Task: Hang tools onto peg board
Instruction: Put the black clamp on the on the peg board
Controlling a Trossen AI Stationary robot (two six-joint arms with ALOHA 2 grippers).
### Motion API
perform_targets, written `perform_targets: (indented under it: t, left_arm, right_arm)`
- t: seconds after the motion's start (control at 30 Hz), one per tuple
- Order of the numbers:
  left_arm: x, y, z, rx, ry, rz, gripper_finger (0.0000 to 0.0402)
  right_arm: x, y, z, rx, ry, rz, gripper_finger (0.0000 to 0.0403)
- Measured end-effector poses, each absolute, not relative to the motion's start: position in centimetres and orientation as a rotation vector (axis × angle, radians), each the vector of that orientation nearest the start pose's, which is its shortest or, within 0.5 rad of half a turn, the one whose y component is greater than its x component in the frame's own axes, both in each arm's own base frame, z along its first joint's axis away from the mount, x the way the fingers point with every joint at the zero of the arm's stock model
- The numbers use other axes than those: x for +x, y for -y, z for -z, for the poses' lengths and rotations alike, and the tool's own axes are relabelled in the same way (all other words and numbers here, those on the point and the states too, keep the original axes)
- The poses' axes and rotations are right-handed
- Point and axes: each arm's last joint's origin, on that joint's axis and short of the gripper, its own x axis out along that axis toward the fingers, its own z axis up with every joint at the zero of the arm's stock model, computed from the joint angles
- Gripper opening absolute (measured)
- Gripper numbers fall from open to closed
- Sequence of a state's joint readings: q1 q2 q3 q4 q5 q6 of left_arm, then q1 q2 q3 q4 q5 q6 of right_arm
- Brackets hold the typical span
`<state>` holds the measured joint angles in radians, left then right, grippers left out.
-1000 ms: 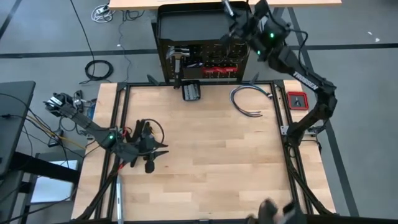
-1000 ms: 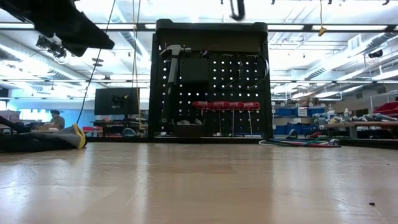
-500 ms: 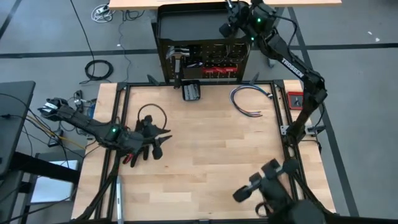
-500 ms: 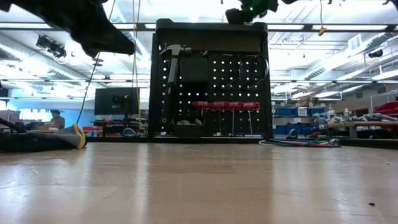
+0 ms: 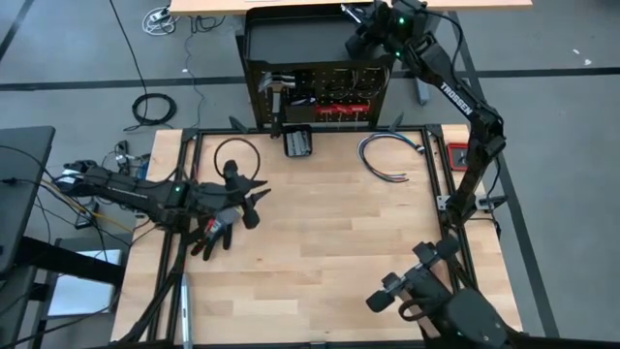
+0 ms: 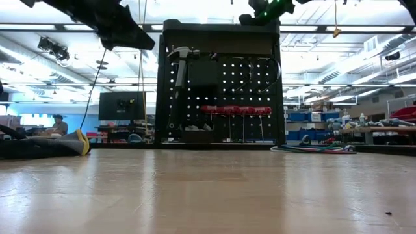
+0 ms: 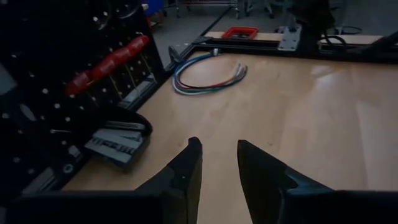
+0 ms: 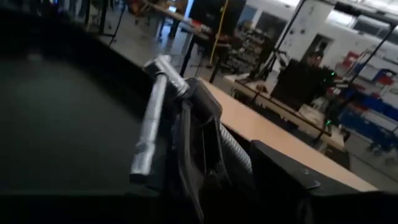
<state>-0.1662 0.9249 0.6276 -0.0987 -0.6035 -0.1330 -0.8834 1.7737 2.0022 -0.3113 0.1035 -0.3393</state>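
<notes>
Low over the left side of the pale wooden worktop (image 5: 329,233), the left arm stretches out nearly flat, its left gripper (image 5: 247,199) hanging above the boards beside a thin black loop (image 5: 235,153) that may be a cable or the glasses; its jaws stand a narrow gap apart with nothing between them. Behind the worktop's far edge stands the upright black perforated metal peg board (image 6: 221,97), where a steel-headed hammer (image 6: 180,62) hangs at the upper left and a row of red-handled drivers (image 6: 235,110) hangs lower down. A small black box (image 5: 297,142) lies just in front, and a bundle of blue-white cables (image 5: 389,155) lies to its right. Reaching up and back, the right arm holds the right gripper (image 5: 363,29) over the stand's black tray top (image 5: 291,39), jaws closed on a grey metal C-clamp (image 8: 155,118).
</notes>
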Motion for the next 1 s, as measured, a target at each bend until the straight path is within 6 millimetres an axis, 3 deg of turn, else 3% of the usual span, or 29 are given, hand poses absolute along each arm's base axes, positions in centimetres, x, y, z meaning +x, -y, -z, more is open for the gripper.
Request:
perform_targets:
  t: [0.37,0.6,0.87,1.0]
  left_arm:
    - [19.6,1.3,-26.5,0.023,-0.356,-0.42,0.0108]
    - [19.1,1.6,-27.3,-0.115,-0.394,-0.326,0.0108]
    - [19.0,1.8,-28.1,-0.137,-0.465,-0.257,0.0108]
    - [19.0,1.8,-28.0,-0.138,-0.47,-0.25,0.0108]
  right_arm:
    - [24.1,30.0,-46.8,-0.173,-0.264,0.949,0.0194]
    - [23.4,29.3,-47.1,0.013,-0.219,0.965,0.0226]
    - [24.1,27.9,-47.4,0.083,-0.181,0.755,0.0255]
    - [24.1,27.3,-47.7,0.097,-0.182,0.76,0.0259]
